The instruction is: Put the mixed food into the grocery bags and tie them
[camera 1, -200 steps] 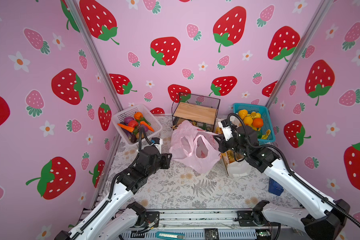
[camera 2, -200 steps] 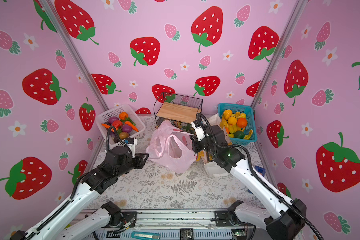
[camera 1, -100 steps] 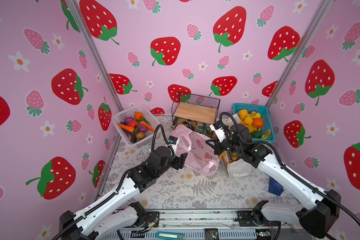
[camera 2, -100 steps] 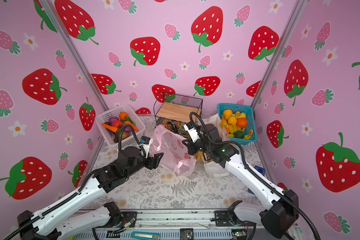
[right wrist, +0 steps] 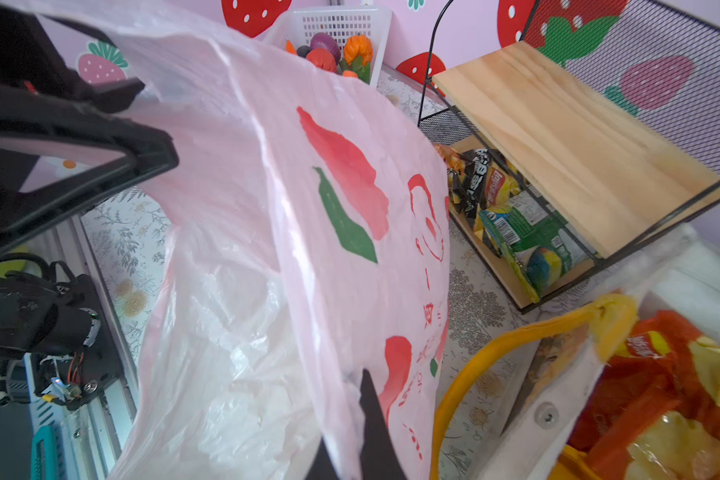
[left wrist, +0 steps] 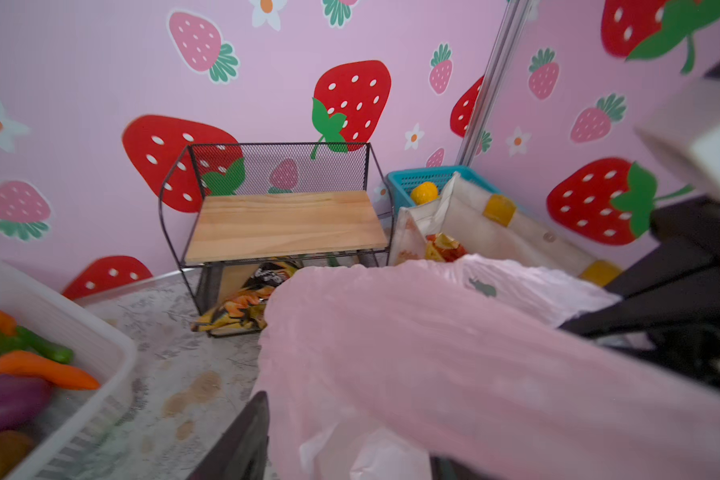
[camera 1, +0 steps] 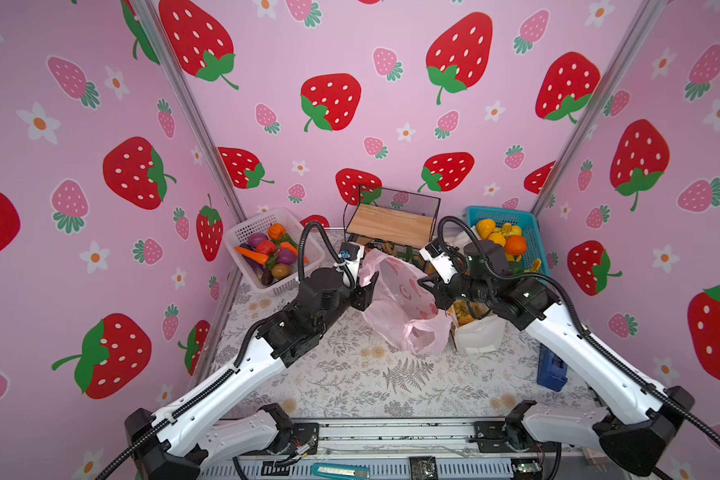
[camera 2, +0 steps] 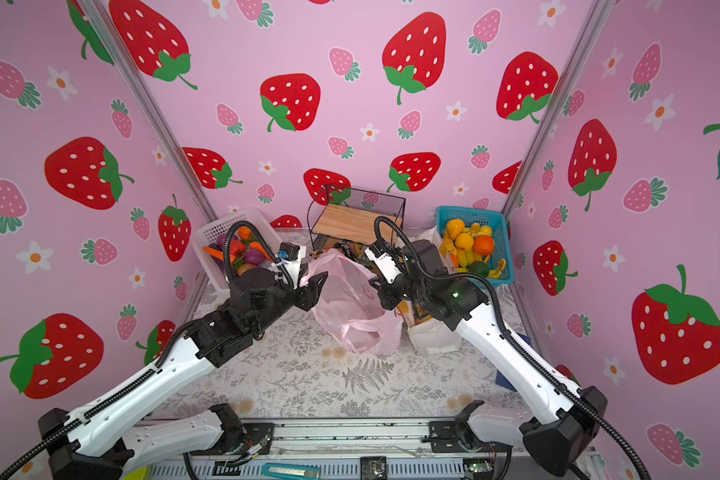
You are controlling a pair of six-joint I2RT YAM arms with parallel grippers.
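Note:
The pink plastic bag hangs stretched between both grippers at mid-table. My right gripper is shut on its right rim, film pinched at the black tip. My left gripper is at the left rim, jaws apart with pink film draped between them. The white tote with a yellow handle stands just right of the bag and holds a red-orange snack packet. Toy vegetables, among them a carrot, lie in the white basket.
A wire shelf with a wooden top stands at the back, with snack packets under it. The blue basket at the back right holds fruit. A blue box sits by the right wall and a teal cutter on the front rail.
My left arm swung right from beside the white basket to the bag's left rim. Its jaws widened, then narrowed. The right gripper held its rim nearly in place, stretching the bag.

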